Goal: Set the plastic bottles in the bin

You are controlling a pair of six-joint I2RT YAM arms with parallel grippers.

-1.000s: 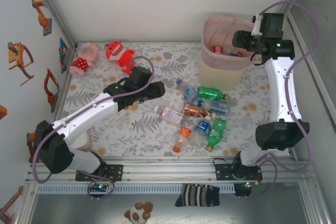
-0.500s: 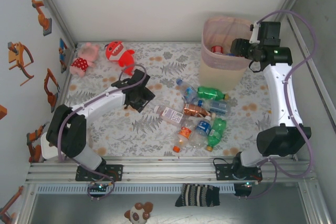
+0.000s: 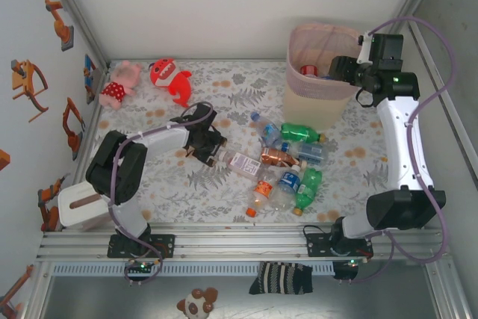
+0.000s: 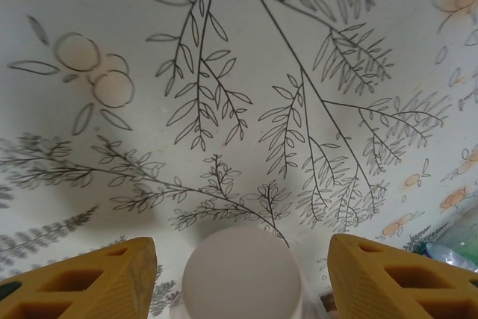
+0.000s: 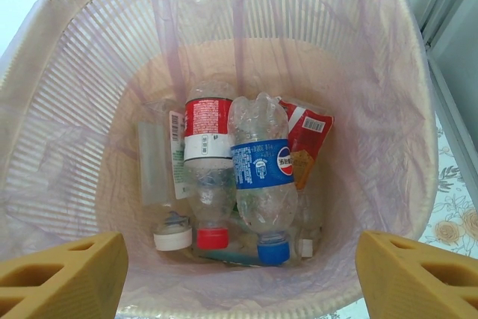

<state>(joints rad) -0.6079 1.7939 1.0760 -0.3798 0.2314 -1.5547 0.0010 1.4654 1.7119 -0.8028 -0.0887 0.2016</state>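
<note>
Leaf-printed tablecloth (image 3: pixel 239 84) lies flat; at its centre rests a clear white-labelled plastic bottle (image 3: pixel 243 162), its round white cap (image 4: pixel 243 278) between the spread fingers (image 4: pixel 89 282) of the left gripper (image 3: pixel 210 147). Pinched there, the slick cap may squirt free. Over the pink-and-cream round bin (image 3: pixel 314 102) at one o'clock the right gripper (image 5: pixel 243 273) hangs spread, empty.

The left arm (image 3: pixel 157 140) folds sharply at its elbow on the near left and stretches low toward the middle. Its left gripper (image 3: pixel 211 144) points right with the yellow fingers (image 4: pixel 97 282) apart. The right arm (image 3: pixel 399 136) stands tall along the right side, wrist bent left at the far end, and the right gripper (image 3: pixel 340 69) has its fingers (image 5: pixel 67 274) spread wide.
</note>
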